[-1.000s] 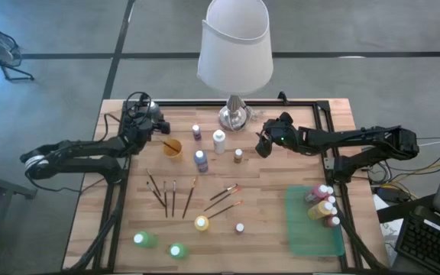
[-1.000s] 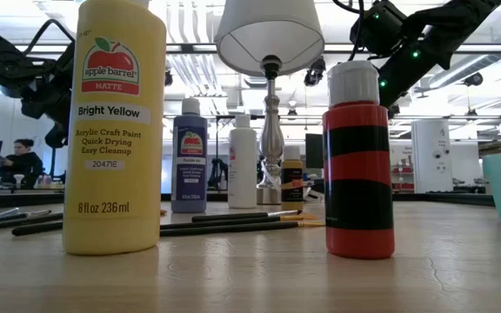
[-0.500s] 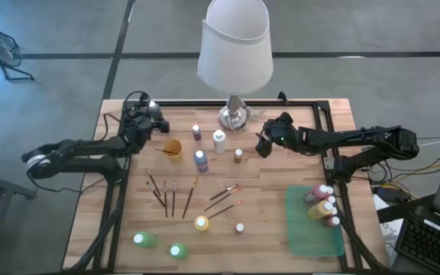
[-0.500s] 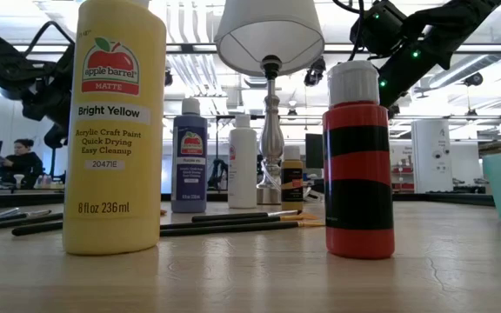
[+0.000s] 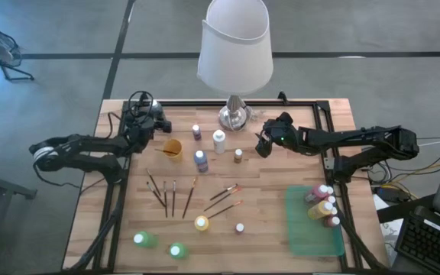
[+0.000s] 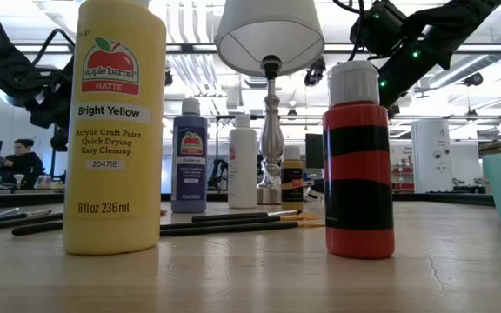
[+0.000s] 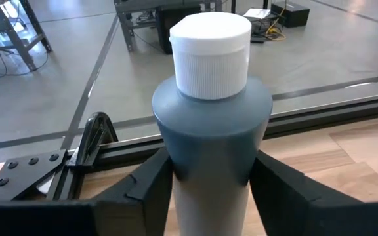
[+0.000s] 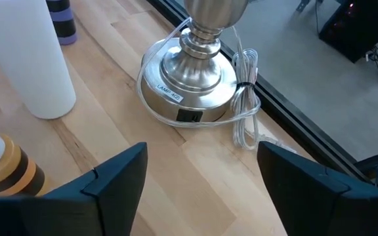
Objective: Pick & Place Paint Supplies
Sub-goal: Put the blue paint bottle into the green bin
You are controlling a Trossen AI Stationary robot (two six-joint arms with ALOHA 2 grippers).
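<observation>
Left gripper, at the table's ten o'clock corner, clasped an upright grey bottle; right gripper gaped beside the lamp base.

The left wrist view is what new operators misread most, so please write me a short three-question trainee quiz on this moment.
1. True or false: the left gripper has its fingers on either side of a grey bottle with a white cap.
2. What does the right gripper face? A) lamp base B) green tray C) paintbrushes
3. Fill in: the bottles already in the tray lie along its ____ edge.

Key: 1 true; 2 A; 3 right.
</observation>
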